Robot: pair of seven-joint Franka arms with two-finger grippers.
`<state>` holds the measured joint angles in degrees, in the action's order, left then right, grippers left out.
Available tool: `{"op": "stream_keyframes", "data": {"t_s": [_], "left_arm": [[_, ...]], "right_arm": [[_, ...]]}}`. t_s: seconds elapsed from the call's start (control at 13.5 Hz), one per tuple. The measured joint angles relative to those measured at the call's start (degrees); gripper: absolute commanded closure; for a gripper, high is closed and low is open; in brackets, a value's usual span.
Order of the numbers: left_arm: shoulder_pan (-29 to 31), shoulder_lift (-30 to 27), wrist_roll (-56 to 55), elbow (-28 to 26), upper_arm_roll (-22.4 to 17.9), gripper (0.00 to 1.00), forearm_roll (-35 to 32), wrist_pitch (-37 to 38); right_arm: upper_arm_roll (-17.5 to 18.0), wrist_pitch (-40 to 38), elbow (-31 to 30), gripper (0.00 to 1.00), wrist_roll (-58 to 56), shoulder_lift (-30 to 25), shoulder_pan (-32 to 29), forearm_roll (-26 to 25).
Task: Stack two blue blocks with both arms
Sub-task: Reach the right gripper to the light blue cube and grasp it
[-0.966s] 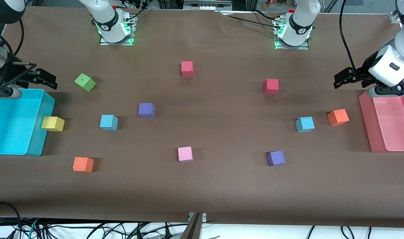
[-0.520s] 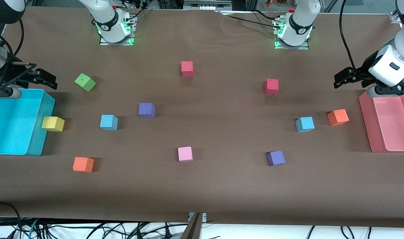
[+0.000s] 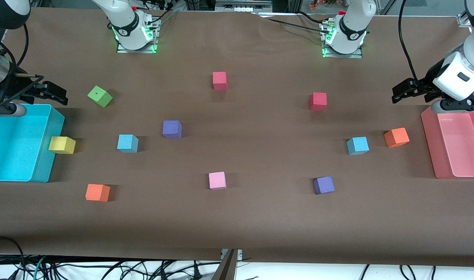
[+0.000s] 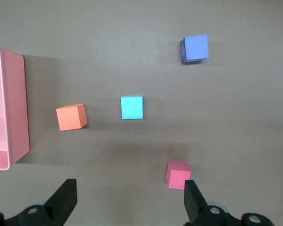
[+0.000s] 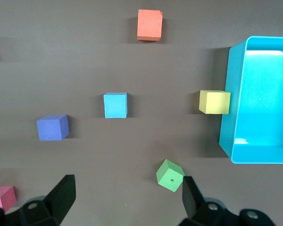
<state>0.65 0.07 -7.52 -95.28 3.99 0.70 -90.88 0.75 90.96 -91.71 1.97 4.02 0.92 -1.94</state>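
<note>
Two light-blue blocks lie apart on the brown table. One blue block [image 3: 127, 143] [image 5: 115, 104] sits toward the right arm's end, beside a purple cube. The other blue block [image 3: 357, 145] [image 4: 132, 107] sits toward the left arm's end, next to an orange cube. My right gripper [image 3: 60, 95] [image 5: 127, 183] hangs open and empty over the table by the cyan bin's corner. My left gripper [image 3: 397, 93] [image 4: 129, 188] hangs open and empty over the table by the pink bin's corner. Neither gripper touches a block.
A cyan bin [image 3: 46, 155] stands at the right arm's end, a pink bin [image 3: 429, 144] at the left arm's end. Scattered cubes: green [image 3: 100, 96], yellow [image 3: 62, 144], purple [image 3: 171, 129] [image 3: 323, 185], orange [image 3: 97, 192] [image 3: 396, 137], red [image 3: 219, 80] [image 3: 318, 101], pink [image 3: 217, 180].
</note>
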Motion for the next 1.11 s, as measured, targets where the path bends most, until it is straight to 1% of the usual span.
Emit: {"op": "stream_keyframes", "data": {"t_s": [0.22, 0.37, 0.67, 0.82, 1.11], "left_arm": [[0.0, -0.1, 0.0, 0.0, 0.0, 0.0, 0.0, 0.0], [0.0, -0.1, 0.0, 0.0, 0.0, 0.0, 0.0, 0.0], [0.0, -0.1, 0.0, 0.0, 0.0, 0.0, 0.0, 0.0], [0.0, -0.1, 0.0, 0.0, 0.0, 0.0, 0.0, 0.0], [0.0, -0.1, 0.0, 0.0, 0.0, 0.0, 0.0, 0.0]], "right_arm": [[0.0, 0.5, -0.5, 0.0, -0.2, 3.3, 0.6, 0.0], [0.1, 1.3, -0.9, 0.0, -0.2, 7.6, 1.2, 0.0], [0.1, 7.4, -1.4, 0.0, -0.2, 16.8, 2.1, 0.0], [0.1, 13.6, -4.2, 0.0, 0.0, 18.3, 3.1, 0.0], [0.0, 29.1, -14.8, 0.0, 0.0, 18.5, 3.5, 0.0]]}}
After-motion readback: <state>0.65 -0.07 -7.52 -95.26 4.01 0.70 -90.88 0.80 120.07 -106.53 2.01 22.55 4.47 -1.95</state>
